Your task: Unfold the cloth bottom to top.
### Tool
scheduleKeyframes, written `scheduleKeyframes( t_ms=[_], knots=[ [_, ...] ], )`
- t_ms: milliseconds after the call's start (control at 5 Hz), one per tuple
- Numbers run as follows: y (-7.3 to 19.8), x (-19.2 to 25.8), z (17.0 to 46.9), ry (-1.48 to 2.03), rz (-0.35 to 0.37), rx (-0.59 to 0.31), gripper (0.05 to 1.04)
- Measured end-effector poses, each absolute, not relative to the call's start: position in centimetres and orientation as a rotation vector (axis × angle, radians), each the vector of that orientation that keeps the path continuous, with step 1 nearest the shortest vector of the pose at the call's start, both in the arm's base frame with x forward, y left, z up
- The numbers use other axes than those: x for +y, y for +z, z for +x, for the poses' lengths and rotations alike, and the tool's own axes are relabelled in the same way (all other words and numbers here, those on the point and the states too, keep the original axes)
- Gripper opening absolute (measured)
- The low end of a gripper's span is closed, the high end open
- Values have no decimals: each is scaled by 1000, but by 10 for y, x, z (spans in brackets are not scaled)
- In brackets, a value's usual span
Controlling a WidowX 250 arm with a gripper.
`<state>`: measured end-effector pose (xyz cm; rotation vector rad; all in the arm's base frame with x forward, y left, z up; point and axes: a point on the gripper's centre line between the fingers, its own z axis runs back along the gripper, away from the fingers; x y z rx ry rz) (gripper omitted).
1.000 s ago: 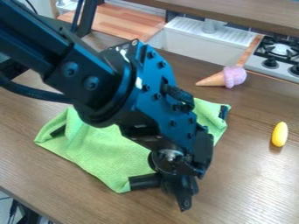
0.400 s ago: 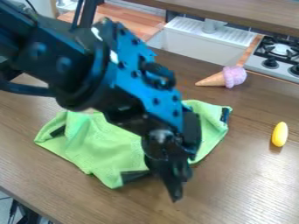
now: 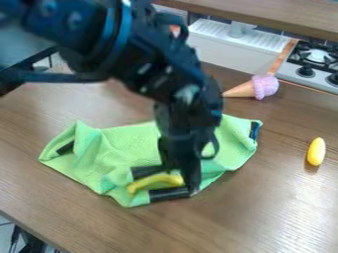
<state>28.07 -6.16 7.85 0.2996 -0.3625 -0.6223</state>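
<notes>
The gripper [image 3: 147,183] is low over the near edge of the cloth, its two black fingers pointing mostly down and closing. Crumpled and partly folded, the green cloth [image 3: 125,143] lies on the wooden table, and its middle is hidden behind the arm. A yellow banana-shaped object [image 3: 140,184] shows between two dark patches of the cloth, left of the fingers, over the cloth's near part; whether the fingers touch it I cannot tell. Dark patches mark the cloth's left and right corners.
A toy ice cream cone [image 3: 265,86] lies behind the cloth at the right. Further right is a yellow oval object [image 3: 316,151]. At the back stand a white sink [image 3: 224,45] and a stove [image 3: 316,57].
The gripper has moved up and to the left in the view and turned. The cloth's near corner has shifted slightly upward, and the banana-shaped object has come into sight.
</notes>
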Motion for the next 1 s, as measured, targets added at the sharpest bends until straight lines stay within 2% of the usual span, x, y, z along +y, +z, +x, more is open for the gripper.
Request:
scheduleKeyframes(
  t_ms=[600,1000],
  knots=[
    [87,-4,324,-482,302,-210,49],
    [88,29,342,-382,356,-113,49]
  ],
)
